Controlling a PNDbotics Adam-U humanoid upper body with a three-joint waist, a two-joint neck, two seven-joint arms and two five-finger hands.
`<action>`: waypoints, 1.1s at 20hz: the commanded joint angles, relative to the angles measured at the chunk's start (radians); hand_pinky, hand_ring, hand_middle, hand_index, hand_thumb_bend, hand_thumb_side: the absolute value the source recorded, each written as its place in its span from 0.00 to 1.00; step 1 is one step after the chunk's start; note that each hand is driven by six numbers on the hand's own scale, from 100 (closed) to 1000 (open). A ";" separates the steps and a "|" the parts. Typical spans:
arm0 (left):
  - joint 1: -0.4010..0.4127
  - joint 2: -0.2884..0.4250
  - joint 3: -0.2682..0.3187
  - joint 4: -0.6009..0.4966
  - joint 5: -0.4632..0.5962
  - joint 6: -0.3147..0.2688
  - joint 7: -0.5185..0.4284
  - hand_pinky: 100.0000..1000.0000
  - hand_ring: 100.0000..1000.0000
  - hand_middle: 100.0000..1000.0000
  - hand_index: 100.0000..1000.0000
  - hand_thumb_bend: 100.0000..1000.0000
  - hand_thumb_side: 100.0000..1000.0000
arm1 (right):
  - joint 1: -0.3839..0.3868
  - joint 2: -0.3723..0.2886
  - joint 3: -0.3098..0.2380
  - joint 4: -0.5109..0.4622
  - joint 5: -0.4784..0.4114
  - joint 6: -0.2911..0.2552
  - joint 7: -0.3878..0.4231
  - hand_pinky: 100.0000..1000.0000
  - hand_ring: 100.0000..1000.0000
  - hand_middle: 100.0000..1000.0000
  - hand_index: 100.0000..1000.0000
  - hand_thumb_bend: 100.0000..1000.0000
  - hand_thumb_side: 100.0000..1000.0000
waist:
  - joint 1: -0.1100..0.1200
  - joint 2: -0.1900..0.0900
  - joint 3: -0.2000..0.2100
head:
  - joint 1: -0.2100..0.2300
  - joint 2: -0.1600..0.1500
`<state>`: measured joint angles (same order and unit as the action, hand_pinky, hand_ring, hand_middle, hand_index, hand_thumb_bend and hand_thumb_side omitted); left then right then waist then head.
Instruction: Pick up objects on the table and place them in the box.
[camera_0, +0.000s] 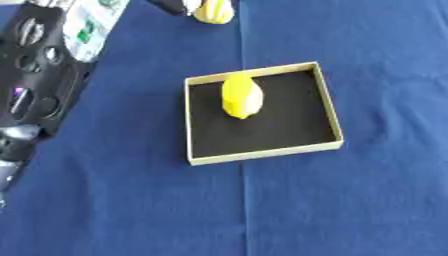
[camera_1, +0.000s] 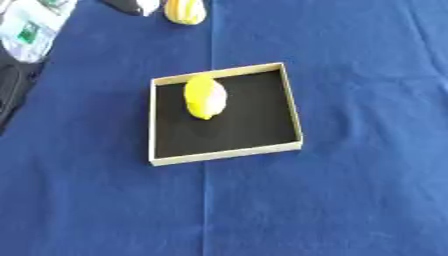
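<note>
Beyond the left robot hand (camera_0: 31, 65), fingers' state unclear, a yellow object (camera_0: 241, 96) lay boxed (camera_0: 262, 154); next, likely reach the far yellow striped object (camera_0: 213, 12).

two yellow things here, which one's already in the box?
The plain yellow one, lying inside the box near its far left corner. The striped yellow one sits outside on the blue cloth, at the far edge.

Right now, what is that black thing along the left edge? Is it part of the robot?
Yes, that is the robot's left arm: a bulky black shell with round silvery openings along it, a small purple glint, and greyer metal parts lower down. The left hand shows in both views, but no right arm.
</note>
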<state>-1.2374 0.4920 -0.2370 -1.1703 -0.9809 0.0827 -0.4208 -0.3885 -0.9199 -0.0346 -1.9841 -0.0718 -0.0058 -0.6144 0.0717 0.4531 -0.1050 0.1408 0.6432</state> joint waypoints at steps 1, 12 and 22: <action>-0.057 -0.021 0.059 0.119 -0.056 -0.018 0.013 0.89 0.97 0.87 1.00 0.22 0.13 | -0.019 -0.038 -0.004 -0.016 -0.001 -0.002 0.006 0.77 0.87 0.70 0.76 0.00 0.79 | -0.002 -0.017 -0.007 | 0.014 -0.015; -0.103 -0.080 0.161 0.321 -0.131 -0.062 0.069 0.92 0.99 0.88 1.00 0.22 0.16 | -0.051 -0.029 0.008 -0.016 -0.004 0.004 0.017 0.77 0.87 0.70 0.76 0.00 0.79 | 0.017 0.006 -0.047 | 0.022 -0.062; -0.121 -0.068 0.201 0.363 -0.168 -0.039 0.022 0.91 0.99 0.88 1.00 0.24 0.03 | -0.062 -0.025 0.028 -0.016 -0.004 0.010 0.036 0.77 0.87 0.70 0.76 0.00 0.80 | 0.031 0.012 -0.070 | 0.034 -0.102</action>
<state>-1.3297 0.4027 -0.0499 -0.8003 -1.1387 0.0352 -0.3992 -0.4397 -0.9197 0.0006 -1.9841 -0.0722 0.0052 -0.5841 0.1090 0.4874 -0.1732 0.1704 0.5587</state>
